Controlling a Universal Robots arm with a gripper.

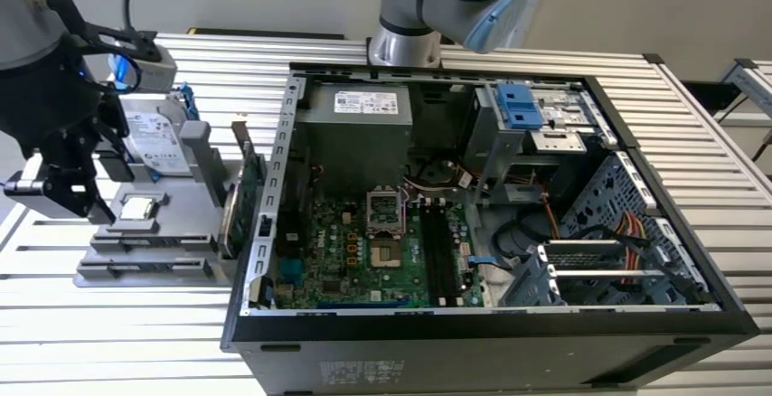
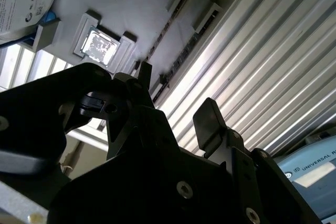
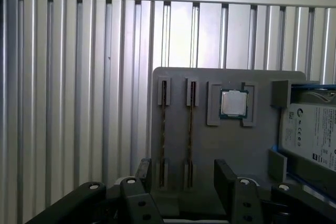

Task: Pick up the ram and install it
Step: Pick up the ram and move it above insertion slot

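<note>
Ram [image 3: 190, 129] in tray [image 3: 236, 150] slot (processor [image 3: 233, 103] beside)

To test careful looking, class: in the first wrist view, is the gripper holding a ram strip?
No. The gripper is open and empty above the gray holder, where a ram strip stands in its slot.

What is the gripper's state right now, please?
Gripper: open, holding nothing, facing the ram in the grey holder.

Inventory: one grey holder tray [image 3: 231, 156] carrying apparently two edge-on ram strips [image 3: 163, 129] [image 3: 190, 129], one processor chip [image 3: 233, 103] and one hard drive [image 3: 315, 129]; one computer case [image 1: 483, 346].
</note>
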